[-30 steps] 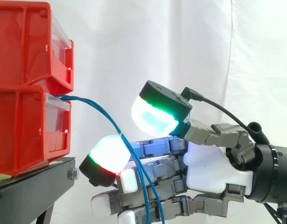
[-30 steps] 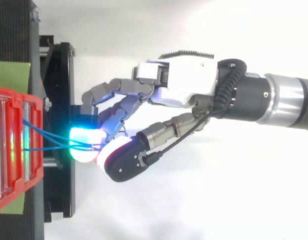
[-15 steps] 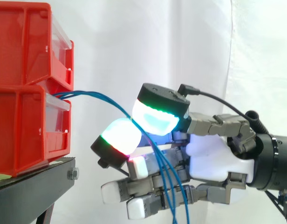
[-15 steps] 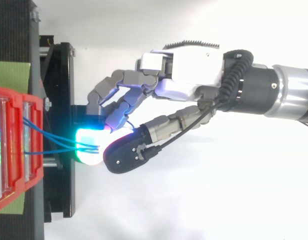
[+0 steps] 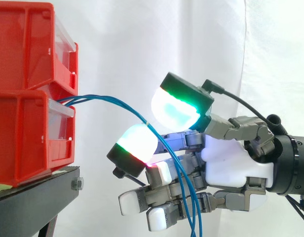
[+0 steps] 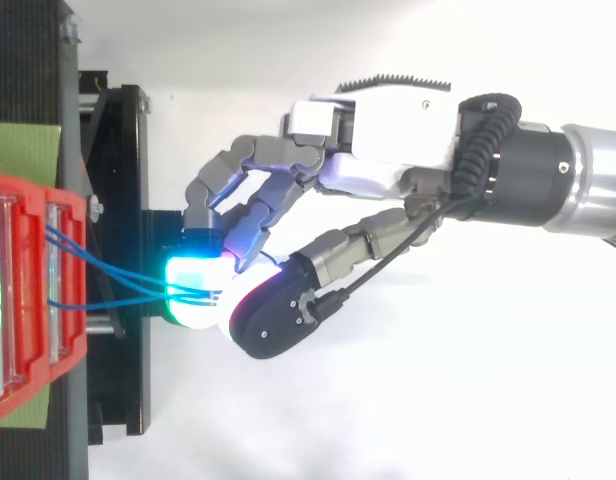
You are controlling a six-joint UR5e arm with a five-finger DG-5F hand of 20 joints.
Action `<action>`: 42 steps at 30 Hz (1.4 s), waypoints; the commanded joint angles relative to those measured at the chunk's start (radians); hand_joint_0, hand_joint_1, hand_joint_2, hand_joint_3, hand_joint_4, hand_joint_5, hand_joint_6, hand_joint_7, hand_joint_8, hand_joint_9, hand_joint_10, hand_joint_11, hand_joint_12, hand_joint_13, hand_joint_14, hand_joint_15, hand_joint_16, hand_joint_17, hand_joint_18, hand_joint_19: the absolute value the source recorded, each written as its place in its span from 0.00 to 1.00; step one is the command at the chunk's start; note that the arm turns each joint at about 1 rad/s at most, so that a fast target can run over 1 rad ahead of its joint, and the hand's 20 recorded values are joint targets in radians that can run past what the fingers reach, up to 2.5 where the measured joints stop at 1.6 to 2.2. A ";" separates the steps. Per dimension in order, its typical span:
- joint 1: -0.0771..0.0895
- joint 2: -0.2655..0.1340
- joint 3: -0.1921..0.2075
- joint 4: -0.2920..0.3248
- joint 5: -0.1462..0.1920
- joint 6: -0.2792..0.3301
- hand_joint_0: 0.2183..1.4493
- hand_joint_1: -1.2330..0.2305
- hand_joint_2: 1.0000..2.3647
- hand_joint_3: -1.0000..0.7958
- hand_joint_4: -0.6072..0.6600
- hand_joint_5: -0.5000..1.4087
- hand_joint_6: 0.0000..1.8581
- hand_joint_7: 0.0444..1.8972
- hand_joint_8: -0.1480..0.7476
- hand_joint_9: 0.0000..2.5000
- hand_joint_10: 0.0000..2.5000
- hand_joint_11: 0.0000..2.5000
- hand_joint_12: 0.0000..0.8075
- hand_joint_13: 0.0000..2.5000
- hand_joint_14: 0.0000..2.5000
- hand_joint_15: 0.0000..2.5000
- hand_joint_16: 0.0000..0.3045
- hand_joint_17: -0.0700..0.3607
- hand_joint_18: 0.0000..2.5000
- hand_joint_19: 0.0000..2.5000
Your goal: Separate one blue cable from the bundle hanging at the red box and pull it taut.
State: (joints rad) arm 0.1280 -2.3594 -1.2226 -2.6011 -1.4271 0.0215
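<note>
A bundle of thin blue cables (image 5: 112,101) leaves the lower red bin (image 5: 23,138), arcs rightward and drops over my hand (image 5: 231,165). The strands run between the green-cyan thumb pad (image 5: 176,108) above and a white-green finger pad (image 5: 137,145) below. From above, the cables (image 6: 118,290) lead from the bin (image 6: 28,300) into the spot where the two pads meet, so the hand (image 6: 388,160) pinches the whole bundle. The other fingers are bent below, and the strands hang down in front of them. The cables still sag in a curve.
A second red bin (image 5: 28,44) is stacked on the lower one. Both rest on a black stand (image 5: 33,197) whose edge (image 6: 118,200) lies just left of the fingertips. A white curtain hangs behind.
The thumb stayed above the finger pad. The hand has moved right, away from the bins, and slightly up, drawing the cables' arc further out.
</note>
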 commanded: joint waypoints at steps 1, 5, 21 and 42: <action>0.001 0.000 0.000 -0.001 0.002 0.011 0.26 0.39 0.00 0.28 0.62 0.16 0.50 0.41 0.59 0.40 0.00 0.32 0.46 0.33 0.01 0.17 0.15 0.40 0.29 0.23; 0.002 0.000 0.000 -0.001 0.004 0.075 0.29 0.32 0.00 0.28 0.61 0.16 0.50 0.42 0.58 0.40 0.00 0.32 0.45 0.33 0.01 0.18 0.14 0.39 0.29 0.24; 0.005 0.000 0.000 0.015 0.004 0.113 0.52 0.26 0.00 0.31 0.46 0.16 0.53 0.53 0.55 0.42 0.00 0.37 0.42 0.36 0.01 0.21 0.13 0.36 0.29 0.27; -0.002 -0.021 0.000 0.052 -0.003 0.120 0.28 0.36 0.00 0.28 0.54 0.19 0.48 0.54 0.58 0.47 0.01 0.34 0.42 0.38 0.01 0.20 0.13 0.37 0.33 0.25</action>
State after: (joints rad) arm 0.1261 -2.3803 -1.2226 -2.5503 -1.4294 0.1410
